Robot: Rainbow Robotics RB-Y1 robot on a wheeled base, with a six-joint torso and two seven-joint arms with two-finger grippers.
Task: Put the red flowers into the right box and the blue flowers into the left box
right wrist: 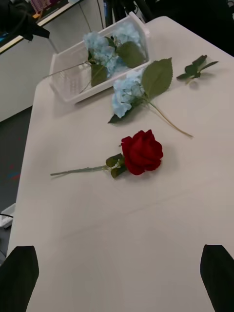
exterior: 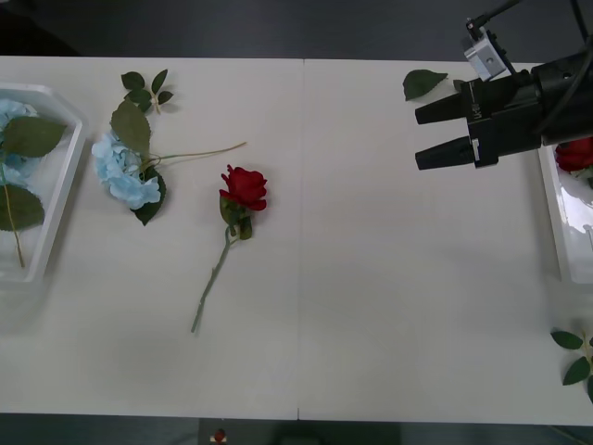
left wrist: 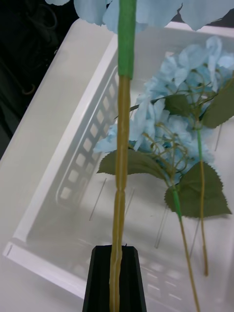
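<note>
The right claw (exterior: 433,133) is seen spread open with nothing between its black fingers, which point across the table (exterior: 371,306) toward the left box (exterior: 56,199); the dark arm behind it reaches in from the side of the right box (exterior: 556,222), held level above the table. The left claw (left wrist: 116,278) is clenched on the yellowish-green stem (left wrist: 120,195) of a blue flower, the stem running straight up out of the closed black fingers while pale blue petals (left wrist: 146,9) hang at the far end of it; this claw is held just above the near rim of the left box. Inside the left box more blue flowers (left wrist: 170,126) with large green leaves are lying. Another blue flower (exterior: 120,171) is lying on the table just beside the left box, its stem pointing away from that box. A red rose (exterior: 243,190) rests on the table between the two boxes, nearer the left box. A red bloom (exterior: 574,154) is partly visible in the right box, behind the right arm.
</note>
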